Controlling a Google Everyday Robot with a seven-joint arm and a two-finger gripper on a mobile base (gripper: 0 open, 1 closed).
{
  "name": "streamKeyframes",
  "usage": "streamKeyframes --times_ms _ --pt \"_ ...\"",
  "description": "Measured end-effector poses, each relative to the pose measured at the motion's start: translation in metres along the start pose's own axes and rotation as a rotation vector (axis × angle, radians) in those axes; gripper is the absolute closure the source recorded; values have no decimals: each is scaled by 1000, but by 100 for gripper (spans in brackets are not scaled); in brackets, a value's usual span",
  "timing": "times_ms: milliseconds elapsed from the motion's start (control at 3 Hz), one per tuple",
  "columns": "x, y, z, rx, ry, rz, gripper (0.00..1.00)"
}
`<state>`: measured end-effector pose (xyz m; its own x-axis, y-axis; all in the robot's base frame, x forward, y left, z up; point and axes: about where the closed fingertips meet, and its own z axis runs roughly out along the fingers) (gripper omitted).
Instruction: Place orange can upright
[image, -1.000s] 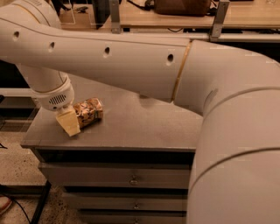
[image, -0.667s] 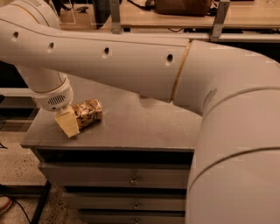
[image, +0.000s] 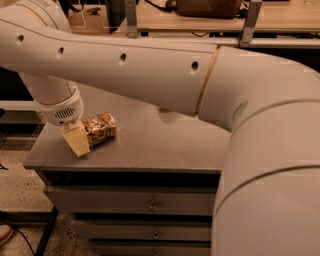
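Observation:
The orange can (image: 101, 128) lies on its side on the grey cabinet top (image: 160, 145), near the left front corner. It is orange-tan with a cream and brown pattern. My gripper (image: 79, 142) hangs from the white wrist (image: 59, 111) and is low over the top, right against the can's left end. Its cream tip touches or nearly touches the surface. My big white arm crosses the whole view above the can and hides the back of the cabinet top.
The cabinet has drawers with small knobs (image: 152, 205) below the top. Its left edge is close to the gripper, with floor below. A wooden bench (image: 200, 20) with metal posts stands behind.

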<state>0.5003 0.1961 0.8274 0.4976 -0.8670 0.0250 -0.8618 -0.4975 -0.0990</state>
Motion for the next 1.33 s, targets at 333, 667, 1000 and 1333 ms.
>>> streamKeyframes --times_ms 333,667,1000,1333 --pt "10 -10 -12 16 -17 32 100" --pt "25 -23 -32 45 -52 74 100" --pt "37 -30 -53 82 -99 115 100" --pt "49 -29 -62 105 -163 174 100"
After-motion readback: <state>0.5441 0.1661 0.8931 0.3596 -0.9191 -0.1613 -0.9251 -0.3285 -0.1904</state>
